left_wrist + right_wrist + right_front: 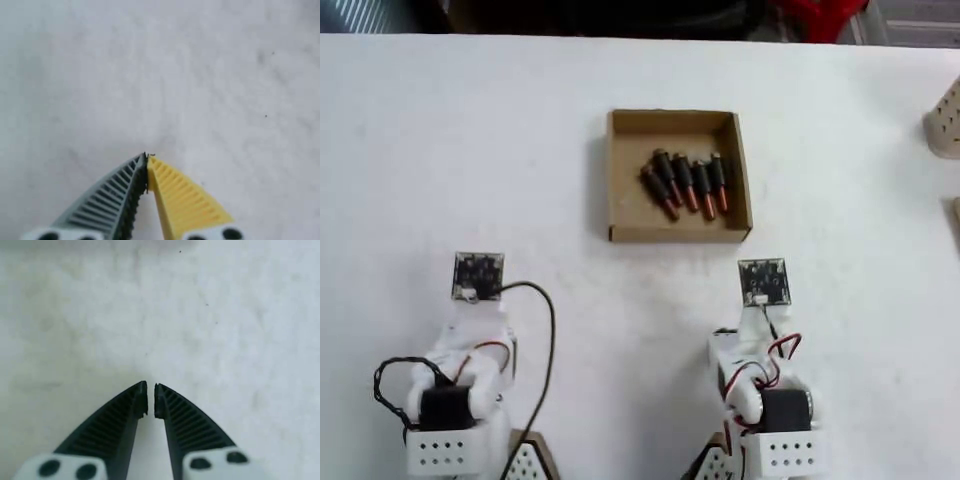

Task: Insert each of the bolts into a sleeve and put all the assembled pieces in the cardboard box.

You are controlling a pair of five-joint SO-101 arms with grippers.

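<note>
The cardboard box (623, 175) sits at the table's middle, and several assembled bolts in dark sleeves (684, 184) lie together inside it. Both arms are folded back near the front edge, well short of the box. My left gripper (146, 159) points down at bare white table, its grey and yellow fingers touching at the tips with nothing between them. My right gripper (150, 395) also hangs over bare table; its two black fingers stand almost together, a thin slit between the tips, holding nothing.
The left arm (460, 380) and the right arm (760, 385) rest at the front of the white table. A black cable (542, 330) loops beside the left arm. A pale perforated object (945, 120) stands at the far right edge.
</note>
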